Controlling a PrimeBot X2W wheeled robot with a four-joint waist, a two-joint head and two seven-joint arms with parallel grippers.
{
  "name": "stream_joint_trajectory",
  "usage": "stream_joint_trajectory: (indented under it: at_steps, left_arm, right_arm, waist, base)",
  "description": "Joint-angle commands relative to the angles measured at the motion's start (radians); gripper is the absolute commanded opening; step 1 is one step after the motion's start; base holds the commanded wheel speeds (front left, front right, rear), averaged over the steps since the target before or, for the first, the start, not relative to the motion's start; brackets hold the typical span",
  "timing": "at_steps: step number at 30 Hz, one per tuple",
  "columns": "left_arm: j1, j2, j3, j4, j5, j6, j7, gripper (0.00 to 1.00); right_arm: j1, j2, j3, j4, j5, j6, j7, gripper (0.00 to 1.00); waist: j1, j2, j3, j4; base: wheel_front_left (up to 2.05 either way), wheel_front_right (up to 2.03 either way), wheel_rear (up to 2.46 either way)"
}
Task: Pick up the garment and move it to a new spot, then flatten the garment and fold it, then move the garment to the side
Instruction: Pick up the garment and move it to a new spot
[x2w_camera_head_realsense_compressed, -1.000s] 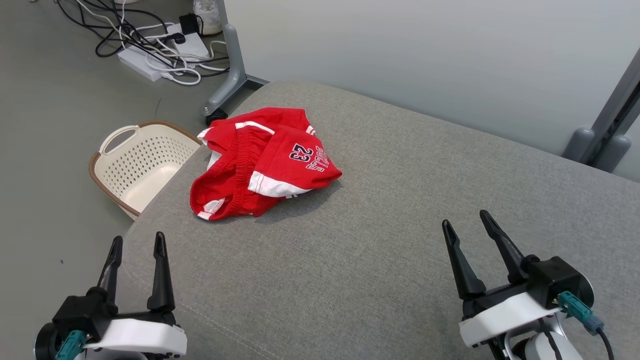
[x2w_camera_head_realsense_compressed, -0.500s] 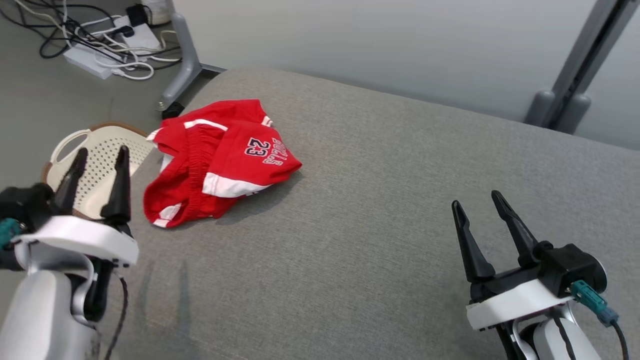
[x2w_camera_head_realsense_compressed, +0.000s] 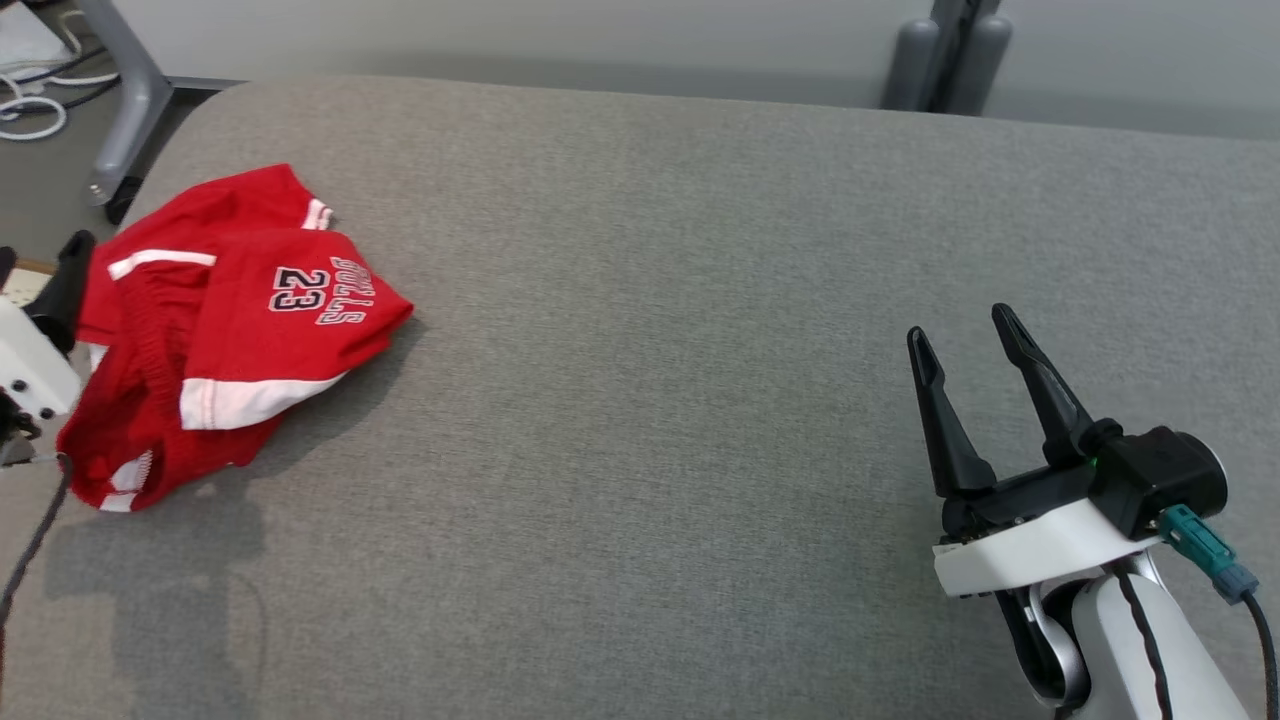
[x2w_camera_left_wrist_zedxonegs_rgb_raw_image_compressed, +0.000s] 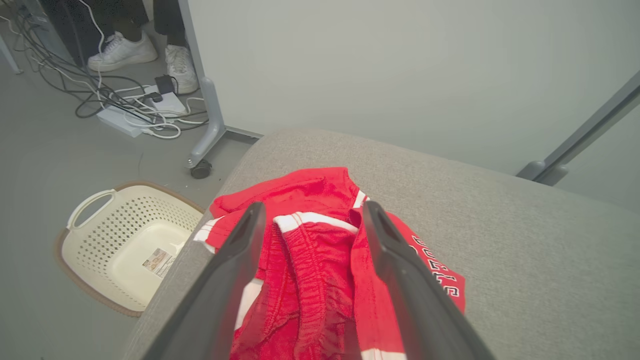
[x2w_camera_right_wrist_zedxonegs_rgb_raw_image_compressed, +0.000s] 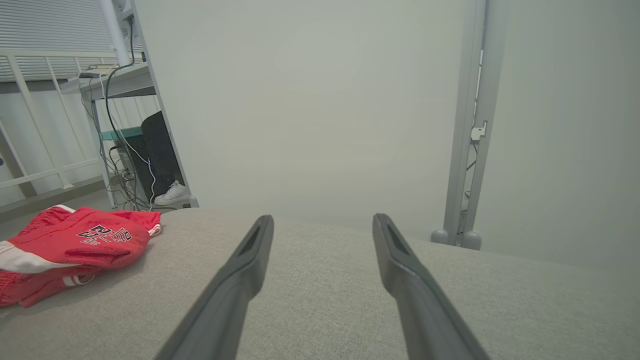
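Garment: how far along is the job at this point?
Done: nothing; the garment lies crumpled on the grey cushion. In hand: the open left gripper points at it, gripping nothing. Left: pick up, move, flatten, fold, set aside. The right gripper stands open.

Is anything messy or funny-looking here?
Yes. The red garment lies scrunched in a heap at the left end of the grey cushion, folded over itself instead of flat. On the floor beyond it, the black and white cables sit in a tangle. Nothing looks spilled or broken.
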Motion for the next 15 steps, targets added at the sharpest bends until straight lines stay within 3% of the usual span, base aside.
stream_joint_trajectory:
  at_steps: [1, 10, 15]
  left_arm:
    - [-0.039, 0.030, -0.004, 0.035, -0.028, -0.001, 0.033, 1.00]
    - [-0.114, 0.134, -0.013, 0.223, -0.122, -0.001, 0.168, 1.00]
    - [-0.122, 0.149, -0.018, 0.288, -0.144, -0.001, 0.204, 1.00]
  right_arm:
    - [-0.017, -0.005, -0.003, -0.005, -0.008, 0.002, -0.004, 1.00]
    - [-0.041, -0.002, -0.017, -0.027, -0.011, 0.002, -0.004, 1.00]
    - [-0.044, 0.000, -0.019, -0.028, -0.010, 0.002, -0.004, 1.00]
  waist:
    - [0.0000, 0.0000, 0.056, -0.069]
    - [0.0000, 0.0000, 0.114, -0.164]
    - [0.0000, 0.0000, 0.125, -0.182]
  base:
    - [0.00, 0.00, 0.00]
    - [0.00, 0.00, 0.00]
    - [0.00, 0.00, 0.00]
